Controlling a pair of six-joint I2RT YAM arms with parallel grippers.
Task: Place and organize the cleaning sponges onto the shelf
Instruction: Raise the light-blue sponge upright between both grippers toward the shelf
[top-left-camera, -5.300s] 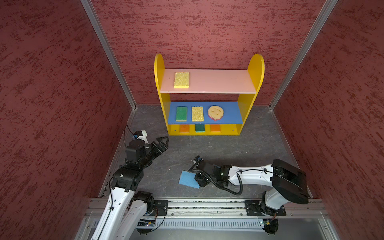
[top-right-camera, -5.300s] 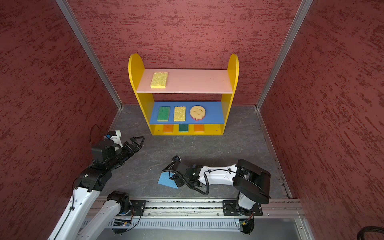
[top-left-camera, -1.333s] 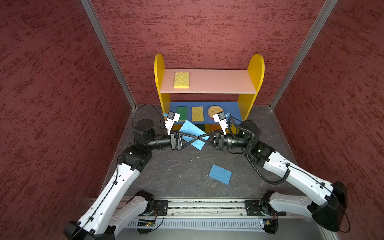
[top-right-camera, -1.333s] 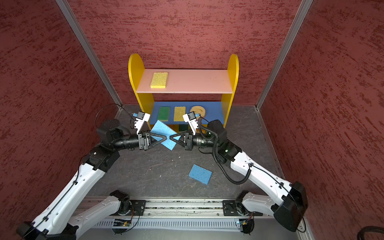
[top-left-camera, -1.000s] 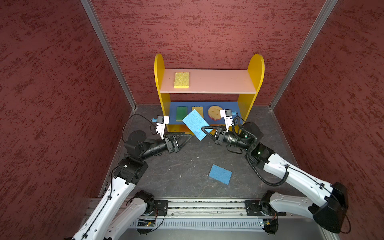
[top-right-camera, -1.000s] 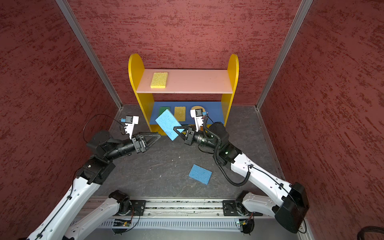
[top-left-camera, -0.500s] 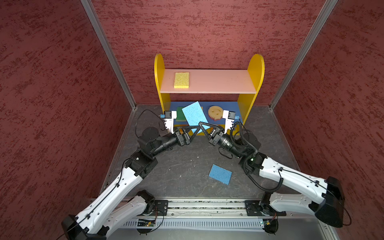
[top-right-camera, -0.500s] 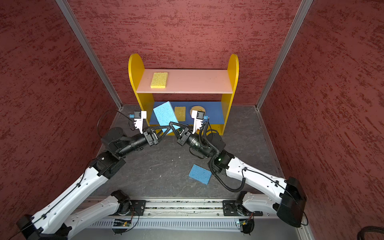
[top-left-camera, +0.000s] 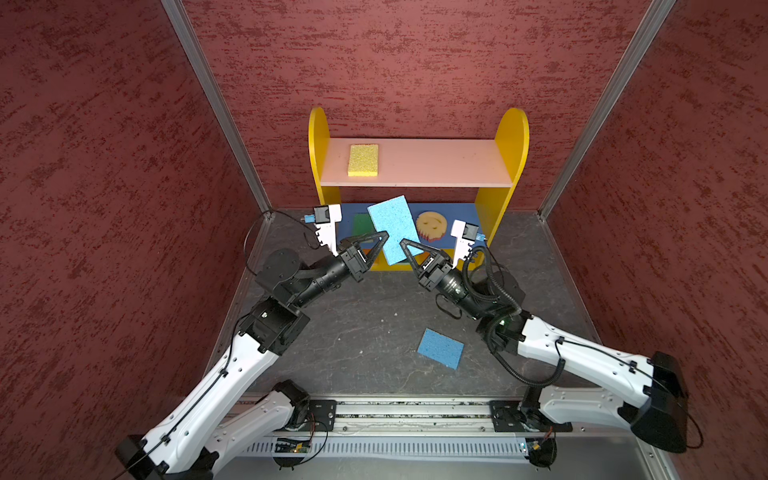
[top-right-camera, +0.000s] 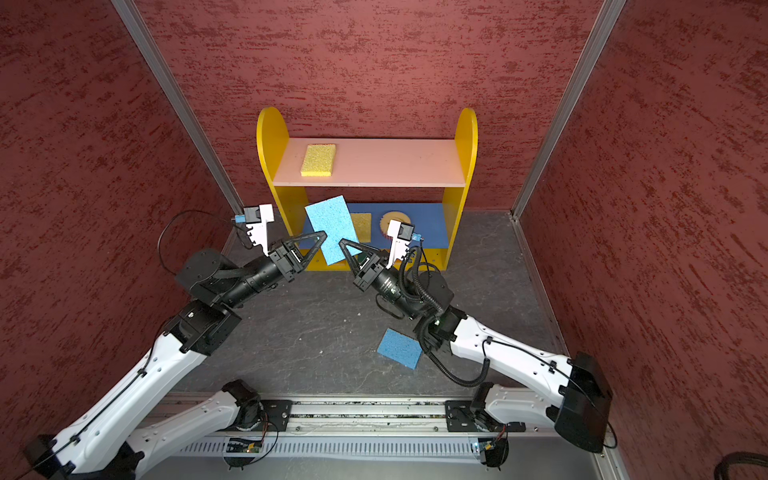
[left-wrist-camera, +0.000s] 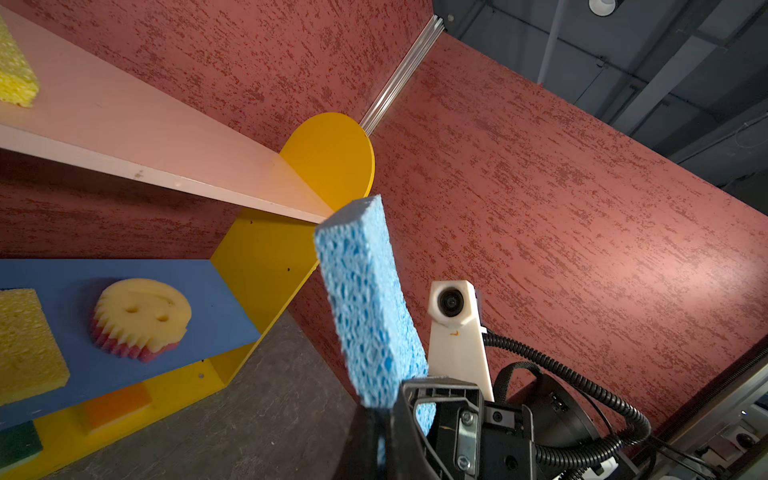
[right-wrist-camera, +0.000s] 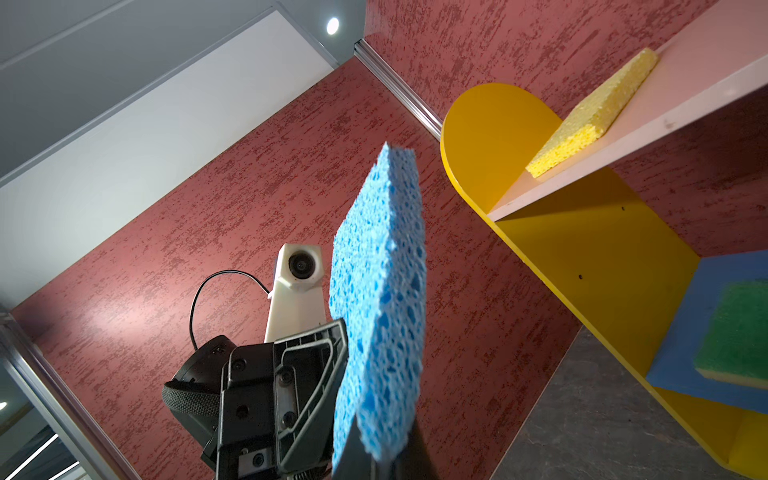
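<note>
The left end effector (top-left-camera: 382, 245) is clamped on the left edge of the blue sponge (top-left-camera: 388, 226), which stands upright in the air before the shelf (top-left-camera: 513, 137). The right end effector (top-left-camera: 409, 249) touches the opposite edge; I cannot tell whether it grips. So thin a pinch on soft foam could slip or fold. Farther on, the sponge may catch the front edge of the pink top board (top-left-camera: 436, 162).

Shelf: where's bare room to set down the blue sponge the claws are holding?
The pink top board is bare from the yellow sponge at its left end across to the right side panel. The blue middle board is crowded: green sponge, second yellow sponge and smiley sponge fill it, leaving only a strip by that panel.
</note>
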